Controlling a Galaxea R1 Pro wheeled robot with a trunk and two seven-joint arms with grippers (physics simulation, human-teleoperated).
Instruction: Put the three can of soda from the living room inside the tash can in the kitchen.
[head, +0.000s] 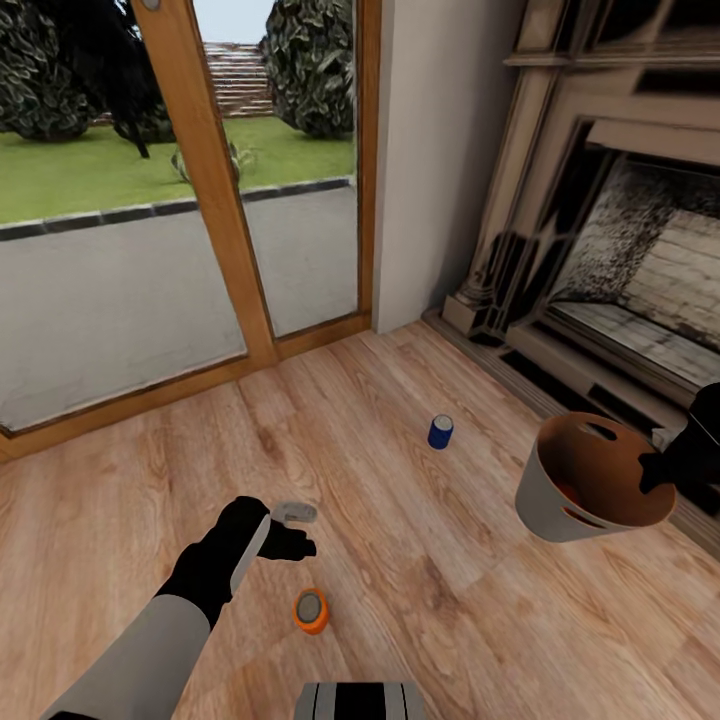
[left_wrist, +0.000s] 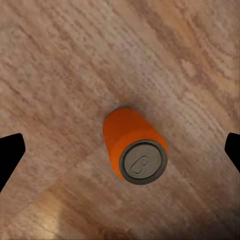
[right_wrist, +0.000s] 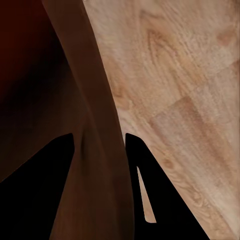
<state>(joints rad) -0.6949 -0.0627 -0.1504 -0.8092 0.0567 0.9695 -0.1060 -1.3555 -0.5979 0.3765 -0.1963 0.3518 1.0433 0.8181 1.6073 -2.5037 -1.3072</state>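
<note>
Left gripper (left_wrist: 120, 150), jaws spread, hovers above the upright bright orange cylindrical soda can (left_wrist: 135, 151) for pickup, while the right gripper (right_wrist: 100, 145) pinches the rim of the light grey, brown-lined tapered bin (head: 590, 480), holding it off the floor as a receptacle.

You're looking at an orange can (head: 311, 610), a blue one (head: 440, 431), and a grey bin (head: 560, 510) showing brown inside, all over light wood-grain floor (head: 420, 560).

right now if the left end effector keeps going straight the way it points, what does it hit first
Most likely the orange can. It stands upright on the wood floor, between the open fingers of the left end effector in the wrist view. How far below it sits is hard to judge.
</note>
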